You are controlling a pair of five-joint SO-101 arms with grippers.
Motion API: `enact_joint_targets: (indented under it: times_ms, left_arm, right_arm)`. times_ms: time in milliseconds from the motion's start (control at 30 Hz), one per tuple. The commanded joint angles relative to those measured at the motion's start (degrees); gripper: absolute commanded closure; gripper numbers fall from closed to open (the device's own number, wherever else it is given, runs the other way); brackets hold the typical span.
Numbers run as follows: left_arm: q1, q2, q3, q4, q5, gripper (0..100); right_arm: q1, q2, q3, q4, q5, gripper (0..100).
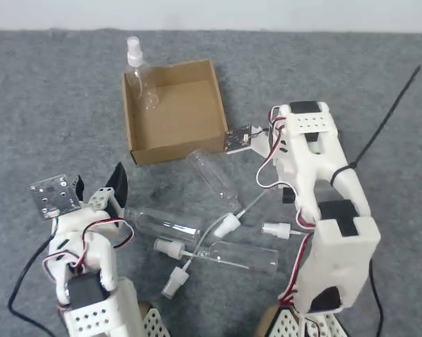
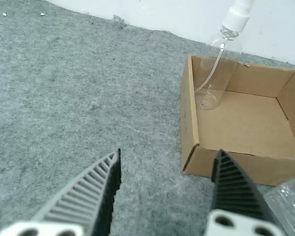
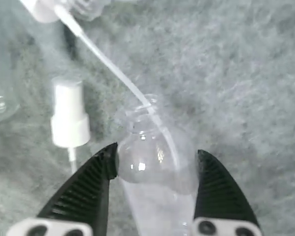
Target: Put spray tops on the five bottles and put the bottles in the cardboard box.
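A capped clear bottle (image 1: 142, 78) leans in the back-left corner of the cardboard box (image 1: 174, 153), also the bottle (image 2: 220, 64) in the box (image 2: 191, 132) of the left wrist view. Three uncapped bottles lie on the mat: one (image 1: 214, 174) beside the box, one (image 1: 161, 223) by the left arm, one (image 1: 242, 257) nearer the front. My left gripper (image 2: 168, 172) is open over bare mat short of the box. My right gripper (image 3: 157, 162) is open and straddles the shoulder of another open-necked bottle (image 3: 154, 167). A spray top's tube (image 3: 113, 69) lies across its neck.
Loose spray tops lie on the mat: one (image 1: 228, 225) by the middle, one (image 1: 277, 229) under the right arm (image 1: 316, 161), two (image 1: 170, 247) (image 1: 174, 282) near the front. A spray top (image 3: 68, 118) rests beside the straddled bottle. Grey mat covers the table.
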Motion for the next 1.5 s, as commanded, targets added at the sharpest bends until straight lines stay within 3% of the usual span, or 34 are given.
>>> enact_joint_targets:
  times_ms: [0,400,867,1167,1467]
  left_arm:
    - [0.00,-1.14,-0.84,-0.79,-0.53,72]
    - [0.00,-1.14,-0.84,-0.79,-0.53,72]
    - [0.18,-1.14,-0.75,-0.79,-2.37,72]
    - [0.26,-1.14,-0.75,-0.79,-2.90,72]
    - [0.26,-1.14,-0.75,-0.62,-3.08,72]
  right_arm:
    - [0.84,-6.73,-1.76,4.35,0.62,88.4]
    - [0.84,-16.40,-1.67,13.67,0.09,92.2]
    - [0.75,-30.11,9.14,13.49,-2.81,92.3]
    - [-0.66,-36.09,14.24,8.22,-15.91,92.3]
    - [-3.47,-41.54,14.95,5.32,-35.08,92.3]
